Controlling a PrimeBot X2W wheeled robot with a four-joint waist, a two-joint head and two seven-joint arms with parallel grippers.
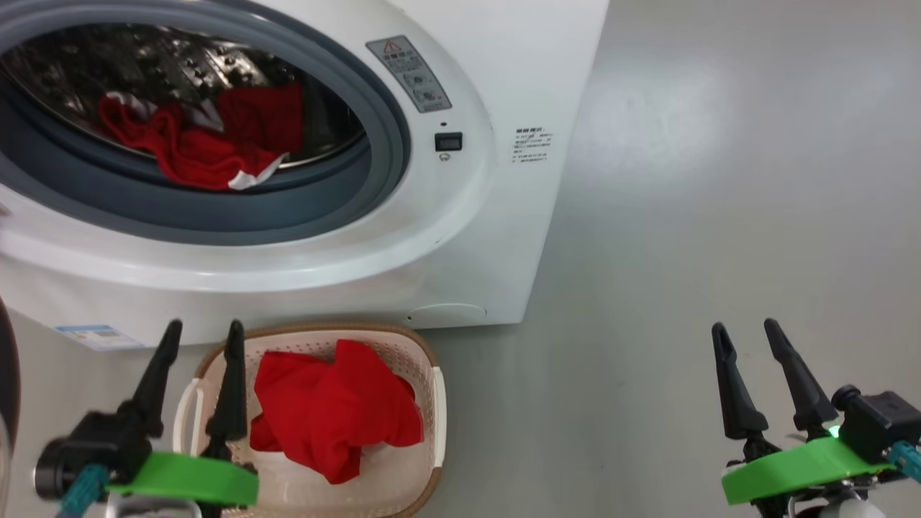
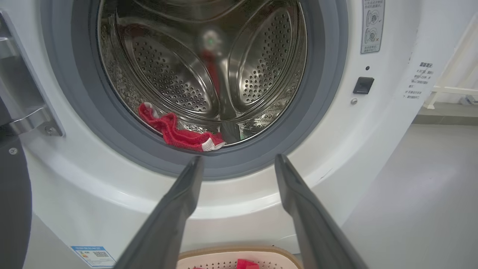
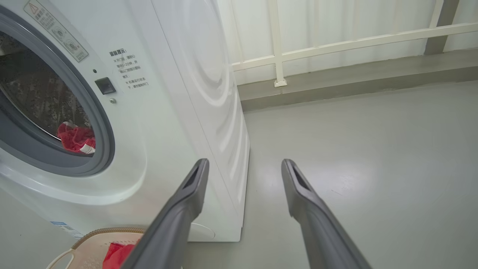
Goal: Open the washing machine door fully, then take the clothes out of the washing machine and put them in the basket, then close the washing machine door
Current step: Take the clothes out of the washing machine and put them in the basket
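Clothes [image 1: 194, 155] lie in washing machine [image 1: 489, 237]; more lie in basket [image 1: 439, 406].

Glossy grey floor [image 1: 719, 180] here. The washer [image 1: 468, 237] stands straight on it, and the basket [image 1: 414, 356] sits on the floor just in front of the washer, below its opening.

- washing machine [image 1: 504, 216]: white, with a grey gasket [image 2: 74, 93] and a shiny steel drum [image 2: 168, 74] dotted with holes.
- clothes [image 1: 194, 155] inside the washing machine: bright red, white trim.
- basket [image 1: 416, 354] before the washing machine: cream, perforated, brown woven-look rim.
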